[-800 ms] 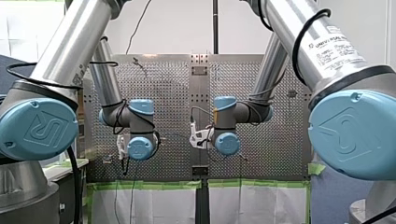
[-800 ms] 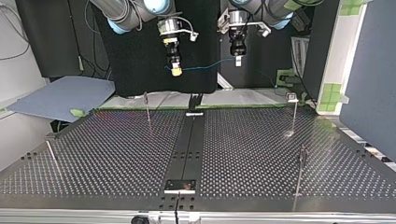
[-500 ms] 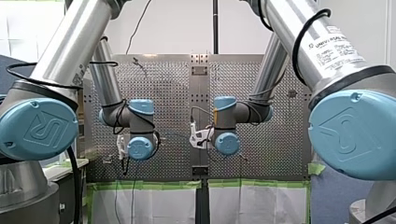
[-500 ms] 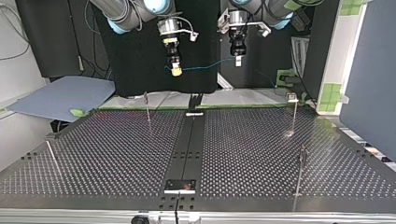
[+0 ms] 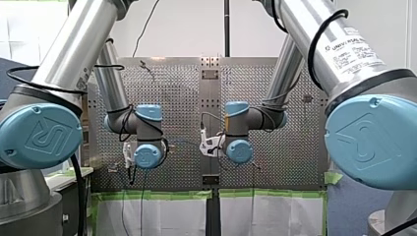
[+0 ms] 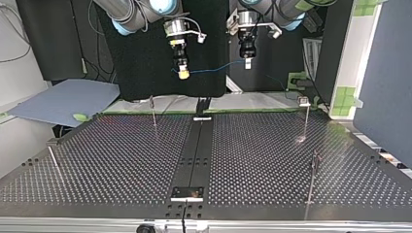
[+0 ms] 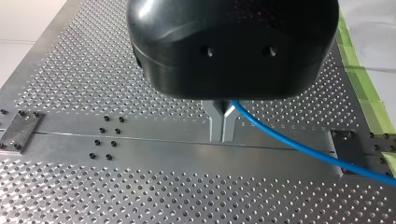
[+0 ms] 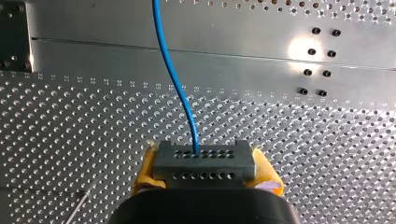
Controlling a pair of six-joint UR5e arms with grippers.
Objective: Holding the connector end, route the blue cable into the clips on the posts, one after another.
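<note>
One blue cable [image 6: 214, 69] spanning the top view's upper middle, my right gripper [image 6: 183, 74] clamped on its grey connector [image 8: 204, 161], my left gripper [image 6: 248, 63] with metal fingers [image 7: 215, 122] pinched shut on the cable, four posts [image 6: 153, 110] on the table [image 6: 257, 155].

In the top view I count four thin posts standing on the one perforated table [image 6: 252, 160]: a far-left post [image 6: 153, 111], a far-right post [image 6: 306, 119], a near-left post [image 6: 53, 161] and a near-right post [image 6: 313, 179]. One blue cable [image 6: 214, 69]. One grey connector block [image 8: 204, 161]. Two grippers of mine: my left gripper [image 6: 248, 63] and my right gripper [image 6: 183, 74]. One blue-grey sheet [image 6: 63, 99] lies beyond the table's far left corner.
</note>
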